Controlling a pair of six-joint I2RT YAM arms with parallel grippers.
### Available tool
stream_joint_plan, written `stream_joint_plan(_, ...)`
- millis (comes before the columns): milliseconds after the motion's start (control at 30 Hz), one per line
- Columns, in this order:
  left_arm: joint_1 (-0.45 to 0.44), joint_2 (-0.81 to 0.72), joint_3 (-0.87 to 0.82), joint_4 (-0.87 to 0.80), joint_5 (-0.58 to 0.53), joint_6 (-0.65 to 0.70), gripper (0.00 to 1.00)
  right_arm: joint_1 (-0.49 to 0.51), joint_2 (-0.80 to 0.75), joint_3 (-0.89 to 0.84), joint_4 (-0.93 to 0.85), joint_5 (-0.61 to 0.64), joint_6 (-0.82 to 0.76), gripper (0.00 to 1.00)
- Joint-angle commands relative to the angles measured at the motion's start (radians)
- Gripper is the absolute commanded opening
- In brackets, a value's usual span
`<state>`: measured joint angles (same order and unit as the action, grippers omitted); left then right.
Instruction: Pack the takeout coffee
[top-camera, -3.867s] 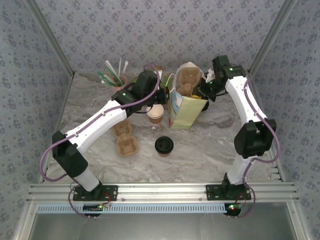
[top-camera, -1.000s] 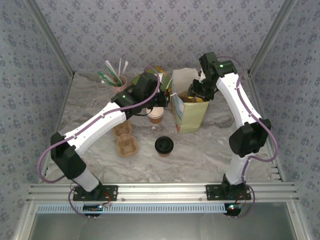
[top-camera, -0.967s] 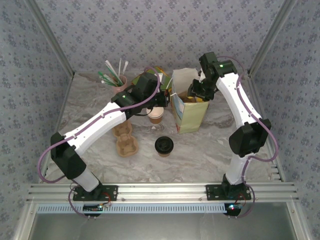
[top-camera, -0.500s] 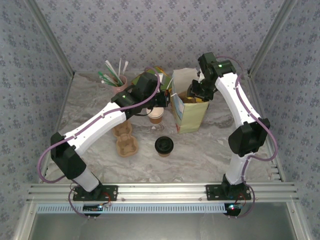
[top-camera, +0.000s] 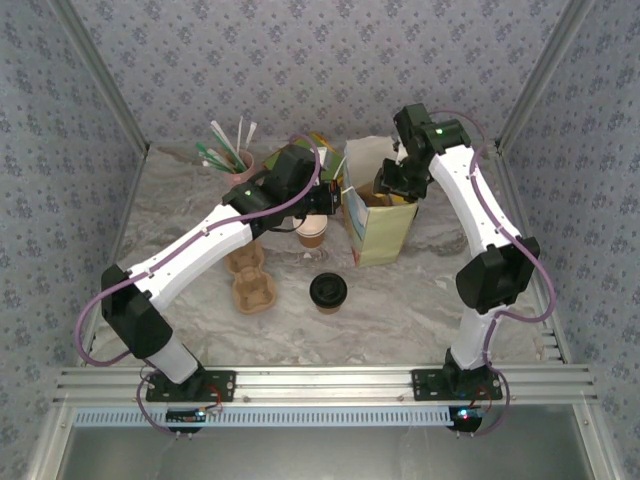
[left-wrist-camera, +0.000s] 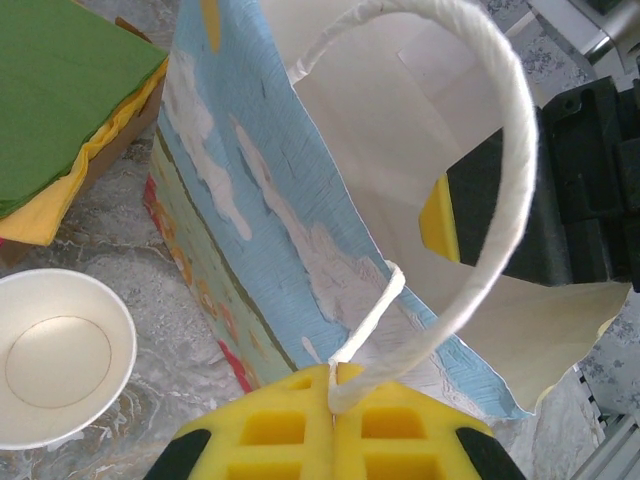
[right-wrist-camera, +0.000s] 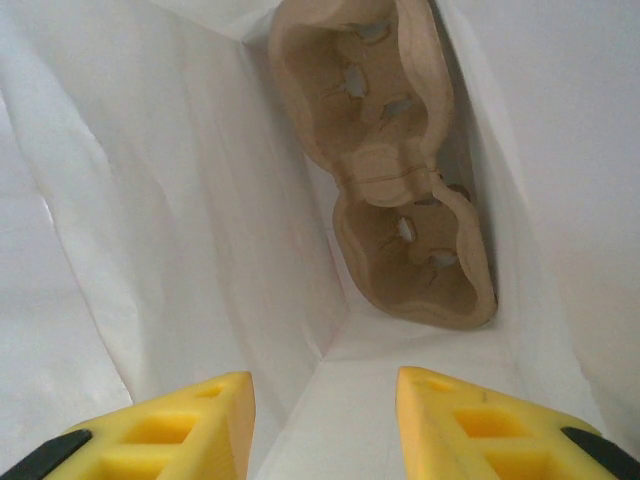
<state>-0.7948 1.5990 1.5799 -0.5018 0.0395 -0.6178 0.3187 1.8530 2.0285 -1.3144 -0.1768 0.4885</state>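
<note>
Jaws, left wrist view: left gripper (left-wrist-camera: 333, 388) is pinched fully together on the white twine handle (left-wrist-camera: 495, 200) of the paper bag (left-wrist-camera: 270, 200), lifting that side of the mouth.
Beside the bag, left wrist view: a lidless paper cup (left-wrist-camera: 62, 358), white inside, stands just left of the bag, with green napkins (left-wrist-camera: 60, 90) beyond it.
Jaws, right wrist view: right gripper (right-wrist-camera: 325, 400) is spread partway with nothing between its yellow fingers (right-wrist-camera: 180, 430), and it reaches down between the bag's white inner walls.
Bag contents, right wrist view: a cardboard cup carrier (right-wrist-camera: 395, 170) lies deep inside with its wells empty. Whether it sits flat on the bottom I cannot tell.
Coffee, top view: the takeout coffee (top-camera: 328, 291), with its black lid, stands upright on the marble table (top-camera: 420, 300). It is on the near side of the bag and well apart from both grippers.
Arms, top view: the left gripper (top-camera: 335, 200) is at the bag's left rim and the right gripper (top-camera: 392, 185) is in its mouth.
Step in hand: the carrier is likely just placed in the bag, with the bag held open and the coffee not yet packed.
Next move: the right arm should probably stay in the bag's mouth, move over the carrier and adjust it. It would then fetch the lidded cup and lower it upright into a carrier well while the left gripper holds the handle.
</note>
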Motion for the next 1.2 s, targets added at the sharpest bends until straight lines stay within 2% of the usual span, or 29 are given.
stream_joint_plan(0,-0.01,0.011,0.046,-0.022,0.019,0.016,0.0,0.012,0.01,0.041,-0.036,0.044,-0.021,0.42)
stream_joint_plan(567,-0.01,0.016,0.053,-0.037,0.022,0.032,0.0,0.113,0.059,0.128,-0.034,0.213,-0.102,0.41)
stream_joint_plan(900,-0.006,0.016,0.063,-0.052,0.02,0.038,0.0,0.127,0.125,0.151,0.008,0.227,-0.22,0.25)
stream_joint_plan(1167,0.0,0.011,0.062,-0.061,0.016,0.041,0.0,0.12,0.141,0.103,0.042,0.223,-0.263,0.21)
